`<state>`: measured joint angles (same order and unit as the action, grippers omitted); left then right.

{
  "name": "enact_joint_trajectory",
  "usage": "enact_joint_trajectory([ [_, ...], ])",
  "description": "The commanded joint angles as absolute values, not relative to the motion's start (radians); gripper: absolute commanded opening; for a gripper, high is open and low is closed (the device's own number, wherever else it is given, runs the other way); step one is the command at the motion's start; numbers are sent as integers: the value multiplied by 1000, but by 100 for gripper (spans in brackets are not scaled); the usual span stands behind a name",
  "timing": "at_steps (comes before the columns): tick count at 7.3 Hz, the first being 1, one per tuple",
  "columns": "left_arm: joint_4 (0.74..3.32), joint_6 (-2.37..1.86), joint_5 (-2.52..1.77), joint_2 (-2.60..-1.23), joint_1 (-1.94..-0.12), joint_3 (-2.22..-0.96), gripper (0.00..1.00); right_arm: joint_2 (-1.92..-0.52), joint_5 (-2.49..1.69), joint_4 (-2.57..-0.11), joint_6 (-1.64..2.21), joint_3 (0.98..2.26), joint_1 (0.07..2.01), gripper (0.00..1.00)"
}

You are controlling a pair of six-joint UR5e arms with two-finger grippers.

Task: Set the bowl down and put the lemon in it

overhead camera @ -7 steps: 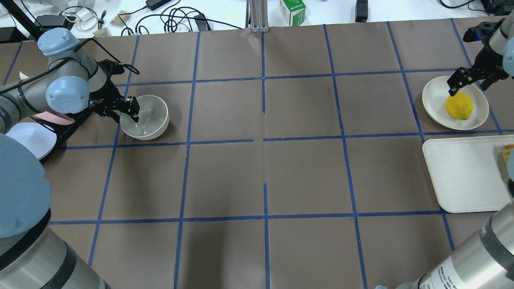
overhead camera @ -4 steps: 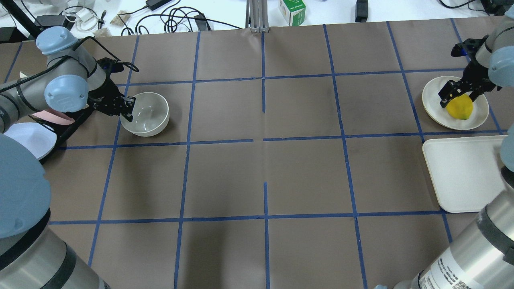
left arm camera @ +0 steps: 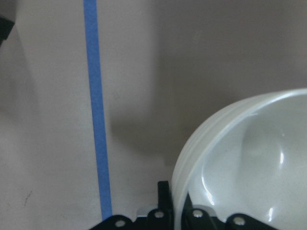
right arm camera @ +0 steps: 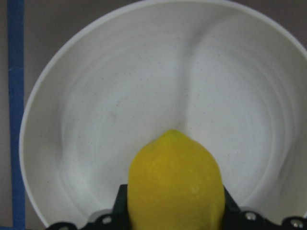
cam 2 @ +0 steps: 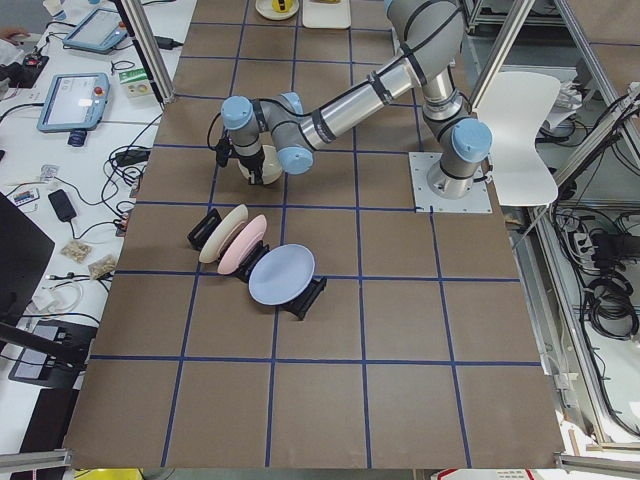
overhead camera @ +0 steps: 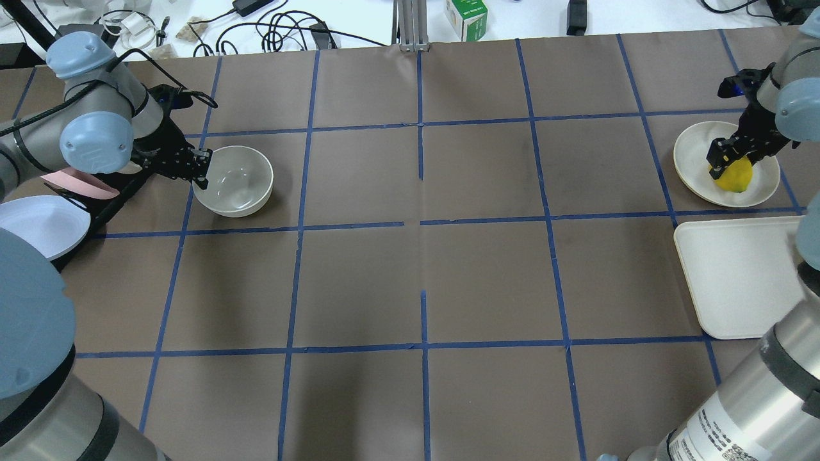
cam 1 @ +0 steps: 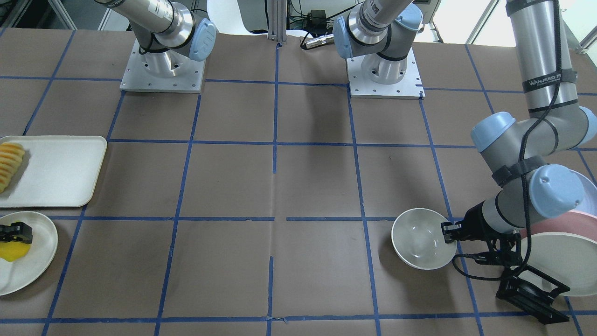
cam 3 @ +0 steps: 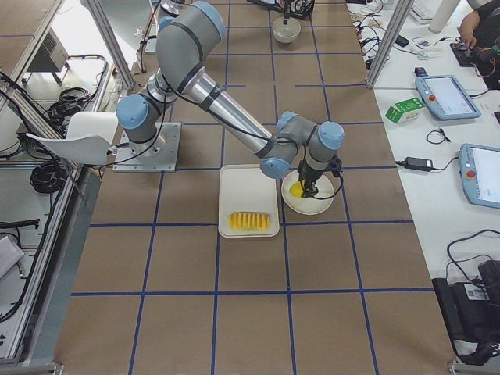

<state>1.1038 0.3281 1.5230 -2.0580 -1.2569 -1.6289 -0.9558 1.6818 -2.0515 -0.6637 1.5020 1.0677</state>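
Observation:
The off-white bowl [overhead camera: 242, 187] is held just above the table at the left, also in the front view [cam 1: 422, 239] and the left wrist view [left arm camera: 249, 158]. My left gripper [overhead camera: 203, 170] [cam 1: 446, 228] sits at its left rim, jaws straddling the rim and shut on it. The yellow lemon [overhead camera: 737, 178] [right arm camera: 175, 187] lies on a shallow cream plate [overhead camera: 693, 148] at the far right. My right gripper [overhead camera: 729, 163] is lowered over the lemon, a finger against each side, shut on it. The lemon rests on the plate.
A black rack with blue, pink and cream plates [overhead camera: 38, 224] [cam 2: 255, 265] stands just left of the bowl. A white tray [overhead camera: 737, 282] lies in front of the lemon's plate, with a bread roll on it. Cables and a box lie beyond the table's far edge.
My right gripper came down from above the plate onto the lemon. My left gripper shut on the bowl's rim and lifted the bowl slightly.

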Motion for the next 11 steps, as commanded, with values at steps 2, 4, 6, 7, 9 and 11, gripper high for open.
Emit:
enact_joint_trajectory([
  [2, 1115, 331, 1528, -2049, -1255, -1631, 0, -1023, 1681, -2034, -657, 1459, 1069, 30],
  [4, 1144, 331, 1526, -2037, -1261, -1623, 0, -1203, 1669, -1828, -657, 1425, 1072, 30],
  [6, 1164, 272, 1349, -1988, -1322, -1649, 0, -1351, 1655, -1627, -637, 1376, 1078, 30],
  [7, 1158, 209, 1304, -1961, -1419, -1681, 0, -1412, 1654, -1532, -608, 1365, 1081, 30],
  [9, 1055, -6, 1302, -1924, -1610, -1727, 0, -1479, 1616, -1441, -515, 1390, 1104, 27],
  [11, 886, -179, 1315, -1962, -1744, -1765, 0, -1479, 1597, -1495, -374, 1446, 1216, 26],
])
